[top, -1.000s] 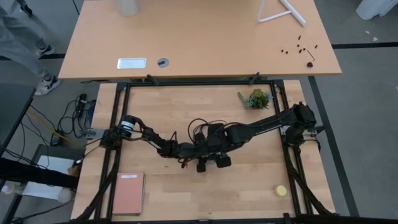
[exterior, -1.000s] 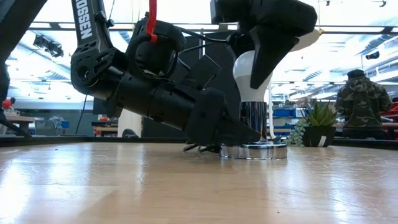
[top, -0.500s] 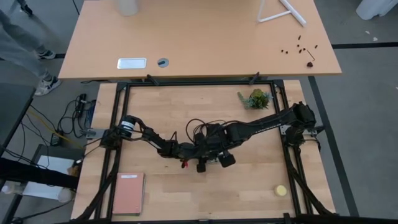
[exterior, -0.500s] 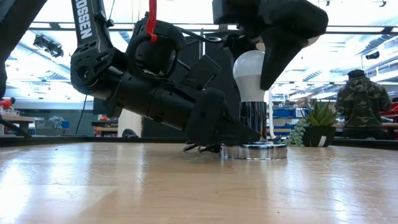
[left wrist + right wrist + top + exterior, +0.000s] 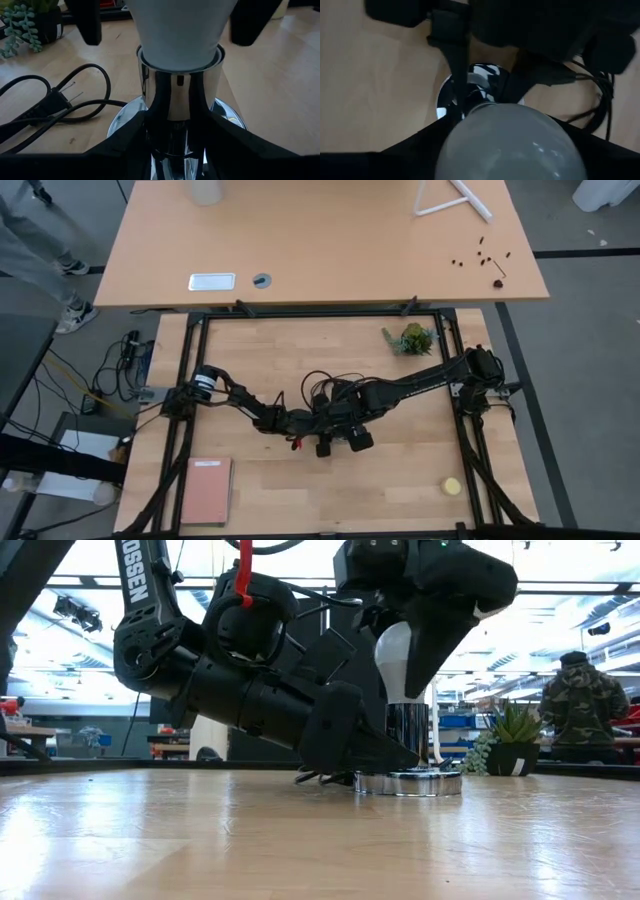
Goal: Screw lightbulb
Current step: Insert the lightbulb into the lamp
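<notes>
The white lightbulb (image 5: 393, 658) stands upright with its narrow end in the chrome sleeve (image 5: 180, 95) of the round socket base (image 5: 408, 783), near the table's middle. My right gripper (image 5: 415, 635) reaches down over the bulb from above; the bulb also shows in the right wrist view (image 5: 510, 145). My left gripper (image 5: 392, 755) lies low over the table, at the socket's left side. In the high view my right gripper (image 5: 340, 430) hides the bulb and socket. My left gripper pinches the socket's chrome sleeve at its lower part (image 5: 172, 125) between its two fingers (image 5: 132, 135). The fingers lie level, coming from the table's left. The socket's base rests flat on the table. My right gripper has the bulb's round upper part (image 5: 470, 135) between its two fingers (image 5: 407, 150), which point down from above. The bulb stands upright in the sleeve.
The socket's black cord (image 5: 50, 105) lies looped on the table behind the base. A small potted plant (image 5: 410, 338) stands far right, a yellow ball (image 5: 452, 486) near right, a pink notebook (image 5: 205, 490) near left. A person (image 5: 580, 710) stands in the room beyond.
My right gripper has turned about the upright bulb one way and then back to where it was a second ago. The bulb has stayed upright in the socket.
</notes>
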Robot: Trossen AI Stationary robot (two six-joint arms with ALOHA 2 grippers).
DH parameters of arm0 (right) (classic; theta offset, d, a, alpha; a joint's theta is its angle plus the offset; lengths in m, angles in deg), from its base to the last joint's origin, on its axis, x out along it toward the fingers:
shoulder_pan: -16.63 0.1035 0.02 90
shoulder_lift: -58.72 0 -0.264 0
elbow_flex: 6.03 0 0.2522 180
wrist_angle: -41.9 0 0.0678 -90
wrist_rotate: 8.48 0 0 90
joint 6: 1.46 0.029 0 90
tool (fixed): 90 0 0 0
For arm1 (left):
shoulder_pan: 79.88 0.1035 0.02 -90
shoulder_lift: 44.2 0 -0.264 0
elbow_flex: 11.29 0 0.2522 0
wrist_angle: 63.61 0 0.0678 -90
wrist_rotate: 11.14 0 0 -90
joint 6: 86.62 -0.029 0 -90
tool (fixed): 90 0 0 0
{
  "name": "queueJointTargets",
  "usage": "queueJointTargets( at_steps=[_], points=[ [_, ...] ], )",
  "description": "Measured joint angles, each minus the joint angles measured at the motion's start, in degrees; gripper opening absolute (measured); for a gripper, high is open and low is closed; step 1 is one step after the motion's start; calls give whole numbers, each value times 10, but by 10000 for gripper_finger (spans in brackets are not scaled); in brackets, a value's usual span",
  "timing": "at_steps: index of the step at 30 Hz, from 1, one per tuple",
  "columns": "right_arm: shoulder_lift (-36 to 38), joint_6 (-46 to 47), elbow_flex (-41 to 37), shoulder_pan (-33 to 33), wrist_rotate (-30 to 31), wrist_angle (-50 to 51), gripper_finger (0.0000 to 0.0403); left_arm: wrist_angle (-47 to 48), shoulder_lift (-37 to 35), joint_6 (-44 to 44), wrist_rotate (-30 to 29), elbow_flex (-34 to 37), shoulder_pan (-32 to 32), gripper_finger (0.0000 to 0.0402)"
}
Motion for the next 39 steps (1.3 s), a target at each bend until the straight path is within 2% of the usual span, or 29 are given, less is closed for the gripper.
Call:
queueJointTargets(
  at_steps=[4, 7, 14, 24, 30, 35, 39],
  points=[
    [0, 60, 0, 0, 6, 1, 253, 1, 0, 3, 0, 0, 0, 195],
    [0, 130, 0, 0, 7, 2, 255, -2, 0, 15, -4, 0, 0, 195],
    [1, 322, 0, 0, 25, 4, 299, -5, 0, 30, -29, 0, 0, 195],
    [1, 584, 0, -22, 45, 8, 258, -8, 0, 44, -39, 0, 0, 195],
    [1, 694, 0, -37, 42, 8, 280, -2, 0, 45, -43, 0, 1, 195],
    [1, 743, 0, -47, 42, 7, 290, -1, 0, 45, -45, 0, 1, 195],
    [5, 688, 0, -54, 30, 4, 286, 0, 0, 45, -44, 0, 1, 195]
  ],
)
